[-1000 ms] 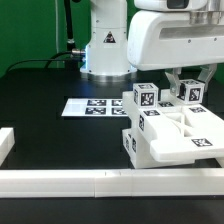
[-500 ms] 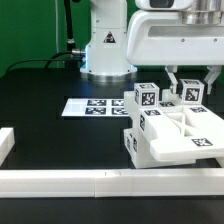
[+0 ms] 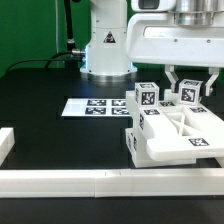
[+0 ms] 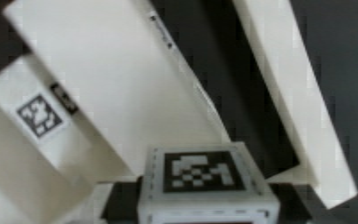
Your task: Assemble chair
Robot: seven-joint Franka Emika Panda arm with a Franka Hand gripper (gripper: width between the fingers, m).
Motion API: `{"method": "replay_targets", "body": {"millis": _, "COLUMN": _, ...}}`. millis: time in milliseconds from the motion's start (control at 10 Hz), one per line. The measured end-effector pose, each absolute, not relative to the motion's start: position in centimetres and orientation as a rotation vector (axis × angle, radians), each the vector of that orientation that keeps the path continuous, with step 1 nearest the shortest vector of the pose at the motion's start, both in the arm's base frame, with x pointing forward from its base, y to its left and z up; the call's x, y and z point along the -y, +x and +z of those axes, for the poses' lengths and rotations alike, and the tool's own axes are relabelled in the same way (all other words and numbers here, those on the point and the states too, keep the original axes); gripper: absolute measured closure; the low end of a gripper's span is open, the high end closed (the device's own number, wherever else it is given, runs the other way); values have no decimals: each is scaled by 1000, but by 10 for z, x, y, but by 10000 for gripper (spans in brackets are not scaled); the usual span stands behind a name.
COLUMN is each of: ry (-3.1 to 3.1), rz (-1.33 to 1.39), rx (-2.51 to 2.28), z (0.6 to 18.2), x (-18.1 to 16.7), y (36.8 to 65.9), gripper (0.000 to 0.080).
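The partly built white chair [image 3: 172, 135] stands on the black table at the exterior view's right, with tagged square legs pointing up. My gripper [image 3: 191, 76] hangs over the rear right leg [image 3: 191, 94]. Its two dark fingers [image 3: 170, 77] stand either side of the leg's top, closed against it. In the wrist view the leg's tagged end [image 4: 201, 171] sits between the fingers [image 4: 123, 196], with the chair's white panels [image 4: 105, 90] beyond it. The jaws are closed on the leg and seem to hold it.
The marker board [image 3: 93, 106] lies flat on the table behind the chair. A long low white border rail [image 3: 100, 181] runs along the front, with a short piece [image 3: 6, 143] at the exterior view's left. The robot base [image 3: 105, 50] stands at the back.
The fingers have stayed closed on the leg's top and the hand sits at the same height. The leg has turned with the hand and the chair has shifted slightly.
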State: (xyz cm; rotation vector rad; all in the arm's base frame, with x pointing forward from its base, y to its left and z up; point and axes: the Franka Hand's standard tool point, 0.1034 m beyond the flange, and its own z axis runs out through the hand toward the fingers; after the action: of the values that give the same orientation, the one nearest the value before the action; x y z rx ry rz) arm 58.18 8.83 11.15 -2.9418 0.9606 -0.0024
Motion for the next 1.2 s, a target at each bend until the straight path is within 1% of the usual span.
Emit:
{"method": "replay_targets", "body": {"millis": 300, "ry": -2836, "rz": 17, "rx": -1226, "z": 112, "x": -90, "y": 582, "gripper": 515}}
{"method": "replay_targets", "body": {"millis": 400, "ry": -2852, "rz": 16, "rx": -1189, "z": 111, "x": -90, "y": 582, "gripper": 515}}
{"method": "replay_targets", "body": {"millis": 500, "ry": -2873, "rz": 15, "rx": -1135, "z": 111, "x": -90, "y": 582, "gripper": 358}}
{"method": "replay_targets", "body": {"millis": 600, "ry": -2894, "rz": 14, "rx": -1082, "z": 112, "x": -90, "y": 582, "gripper": 230}}
{"method": "replay_targets", "body": {"millis": 700, "ry": -2935, "rz": 8, "rx": -967, "z": 112, "x": -90, "y": 582, "gripper": 230}}
{"method": "replay_targets", "body": {"millis": 800, "ry": -2973, "rz": 0, "rx": -834, "z": 113, "x": -91, "y": 584, "gripper": 166}}
{"method": "replay_targets", "body": {"millis": 900, "ry": -2998, "rz": -1, "rx": -742, "z": 113, "x": -90, "y": 583, "gripper": 154}}
{"method": "replay_targets", "body": {"millis": 1200, "ry": -3061, "rz": -10, "rx": -420, "z": 113, "x": -89, "y": 584, "gripper": 151}}
